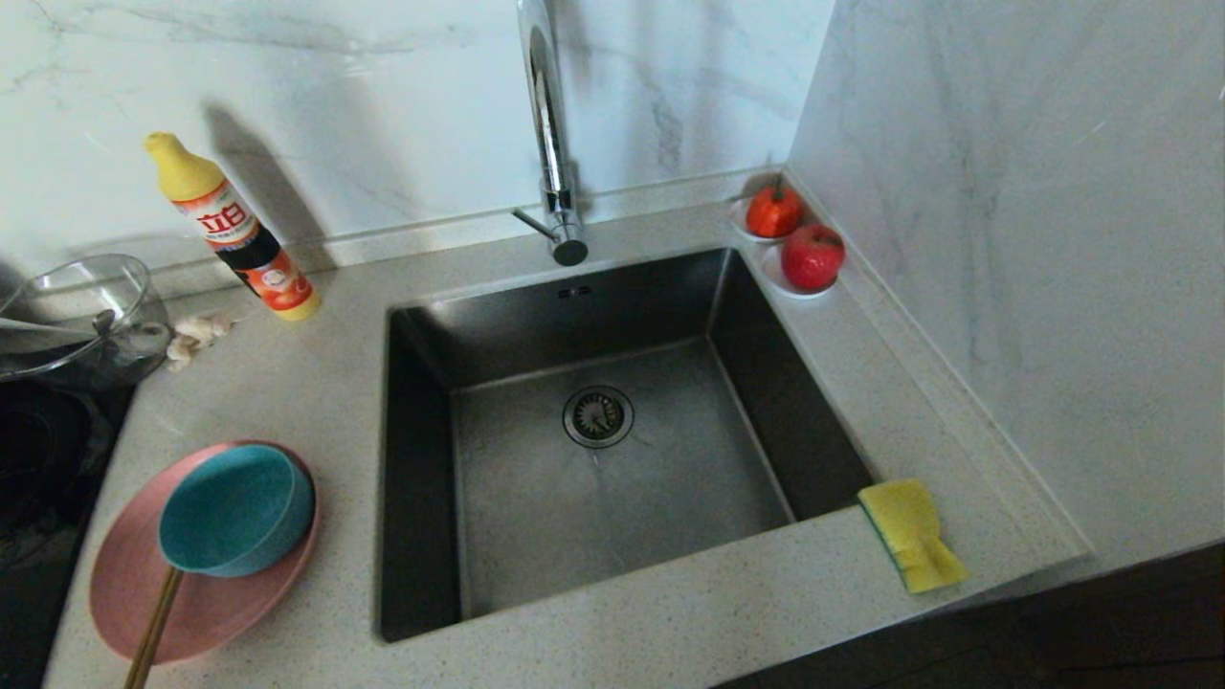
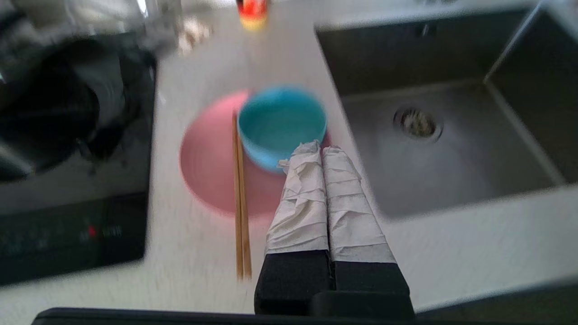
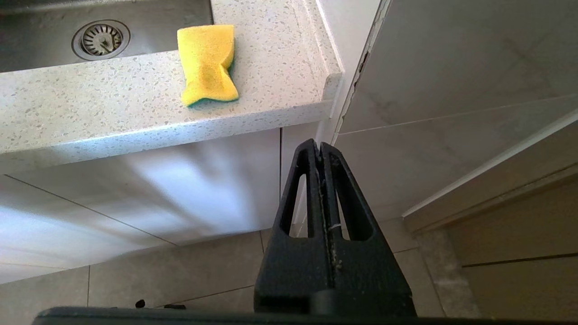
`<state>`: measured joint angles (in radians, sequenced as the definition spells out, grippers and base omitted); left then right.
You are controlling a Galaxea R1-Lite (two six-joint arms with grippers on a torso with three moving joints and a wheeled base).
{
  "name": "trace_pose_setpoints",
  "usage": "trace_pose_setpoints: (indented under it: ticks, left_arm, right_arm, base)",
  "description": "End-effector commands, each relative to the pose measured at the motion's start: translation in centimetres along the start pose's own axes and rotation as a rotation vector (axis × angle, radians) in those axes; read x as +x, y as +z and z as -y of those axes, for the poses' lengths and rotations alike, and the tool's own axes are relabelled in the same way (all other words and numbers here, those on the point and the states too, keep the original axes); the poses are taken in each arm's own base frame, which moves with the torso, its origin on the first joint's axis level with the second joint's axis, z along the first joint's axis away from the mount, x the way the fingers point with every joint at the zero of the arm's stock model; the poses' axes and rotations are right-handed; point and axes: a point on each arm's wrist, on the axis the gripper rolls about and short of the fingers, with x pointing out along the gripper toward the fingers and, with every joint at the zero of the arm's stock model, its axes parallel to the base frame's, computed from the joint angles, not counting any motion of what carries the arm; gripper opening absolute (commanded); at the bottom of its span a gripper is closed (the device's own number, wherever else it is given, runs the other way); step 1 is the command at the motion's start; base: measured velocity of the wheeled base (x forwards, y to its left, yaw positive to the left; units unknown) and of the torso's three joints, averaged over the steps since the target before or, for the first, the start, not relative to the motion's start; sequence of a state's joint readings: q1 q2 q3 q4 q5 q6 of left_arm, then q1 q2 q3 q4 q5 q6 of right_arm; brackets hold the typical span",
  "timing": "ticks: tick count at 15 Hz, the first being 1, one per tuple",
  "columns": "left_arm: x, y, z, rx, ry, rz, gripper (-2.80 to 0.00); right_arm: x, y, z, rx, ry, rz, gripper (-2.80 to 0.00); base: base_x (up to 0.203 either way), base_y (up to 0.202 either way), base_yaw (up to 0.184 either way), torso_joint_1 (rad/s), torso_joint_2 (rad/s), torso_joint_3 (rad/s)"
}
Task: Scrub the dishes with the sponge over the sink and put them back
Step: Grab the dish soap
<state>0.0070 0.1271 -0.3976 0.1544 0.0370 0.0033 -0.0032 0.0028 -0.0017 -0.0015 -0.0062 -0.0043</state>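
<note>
My left pincer (image 2: 321, 151) is hanging with its taped fingers pressed together, empty, short of the teal bowl (image 1: 235, 510) nesting on the pink plate (image 1: 124, 584) at eight o'clock of the sink (image 1: 612, 459), chopsticks (image 2: 240, 203) alongside (presumably staged for washing). My right pincer (image 3: 319, 145) is sitting closed below the desk (image 3: 113, 104), where the sponge (image 1: 911, 534) is lying at four o'clock.

Head view. Sink (image 1: 612, 450) sat at frame centre, let into the counter (image 1: 689, 612), tap (image 1: 550, 134) behind its rear edge. Plate (image 1: 134, 574) lay at lower left on the counter; bowl (image 1: 234, 512) stood on the plate, chopsticks (image 1: 153, 627) resting across the plate's near part beside the bowl. Sponge (image 1: 911, 536) lay at lower right, just beside the sink's near right corner. Bottle (image 1: 234, 230) stood at upper left, jug (image 1: 77, 311) further left. Two saucers with fruit (image 1: 794, 244) sat behind the sink's right rear corner.
</note>
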Motion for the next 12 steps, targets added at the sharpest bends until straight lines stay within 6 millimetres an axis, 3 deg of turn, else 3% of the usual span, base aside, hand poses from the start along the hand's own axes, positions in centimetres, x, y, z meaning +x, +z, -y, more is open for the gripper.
trace_pose_setpoints:
  ticks: [1, 4, 6, 9, 12]
  left_arm:
    - [3.6, 3.8, 0.1, -0.030, 0.023, -0.109, -2.80]
    - [9.6, 7.9, 0.2, -0.093, 0.065, -0.213, -2.80]
    - [15.1, 9.9, 0.1, -0.139, 0.087, -0.287, -2.80]
    - [23.0, 10.1, 0.0, -0.164, 0.144, -0.337, -2.80]
    - [28.5, 9.2, -0.3, -0.164, 0.233, -0.243, -2.80]
  right_arm:
    - [0.0, 0.0, 0.0, 0.000, 0.000, 0.000, -2.80]
    - [0.0, 0.0, 0.0, 0.000, 0.000, 0.000, -2.80]
    - [0.0, 0.0, 0.0, 0.000, 0.000, 0.001, -2.80]
    - [0.0, 0.0, 0.0, 0.000, 0.000, 0.000, -2.80]
    - [0.0, 0.0, 0.0, 0.000, 0.000, 0.000, -2.80]
  base:
    - [0.000, 0.000, 0.000, 0.000, 0.00, 0.000]
    - [0.000, 0.000, 0.000, 0.000, 0.00, 0.000]
    - [0.000, 0.000, 0.000, 0.000, 0.00, 0.000]
    - [0.000, 0.000, 0.000, 0.000, 0.00, 0.000]
    - [0.000, 0.000, 0.000, 0.000, 0.00, 0.000]
